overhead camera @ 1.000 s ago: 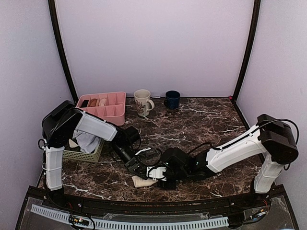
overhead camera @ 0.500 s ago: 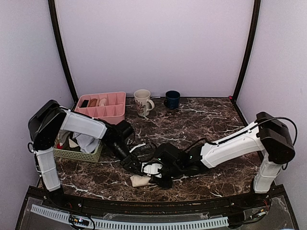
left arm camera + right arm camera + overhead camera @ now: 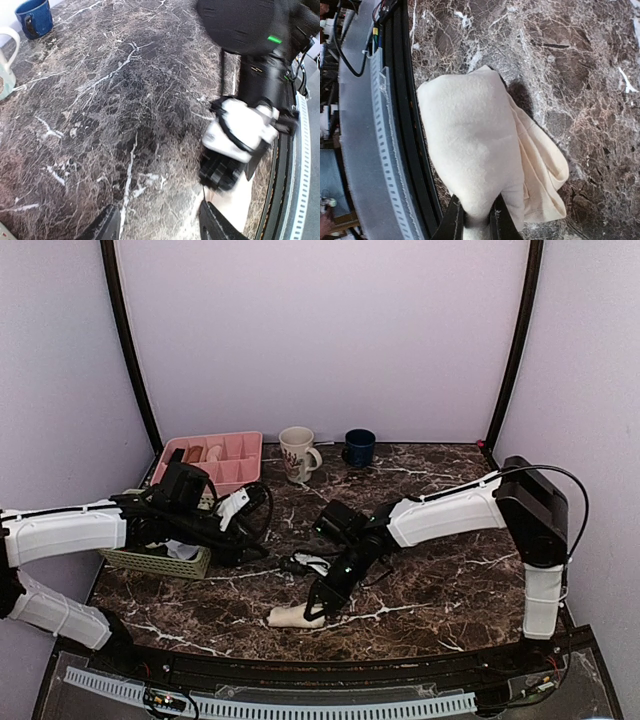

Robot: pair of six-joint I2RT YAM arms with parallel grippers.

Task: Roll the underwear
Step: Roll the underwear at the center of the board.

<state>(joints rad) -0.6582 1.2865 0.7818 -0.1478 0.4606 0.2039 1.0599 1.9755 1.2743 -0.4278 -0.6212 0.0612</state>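
Observation:
The underwear is a bunched cream roll lying on the marble table near its front edge. In the right wrist view it fills the middle, with a looser folded flap to its right. My right gripper reaches down to its right end and is shut on the fabric. My left gripper is open and empty, off to the left of the underwear and apart from it. In the left wrist view its fingers frame bare marble, with the underwear and the right gripper's body beyond.
A pink divided tray and a green basket of cloths stand at the left. A cream mug and a blue mug stand at the back. The black front rail runs just below the underwear.
My left arm has drawn back to the left, away from the underwear. My right arm has swung round and now holds the underwear from the upper right.

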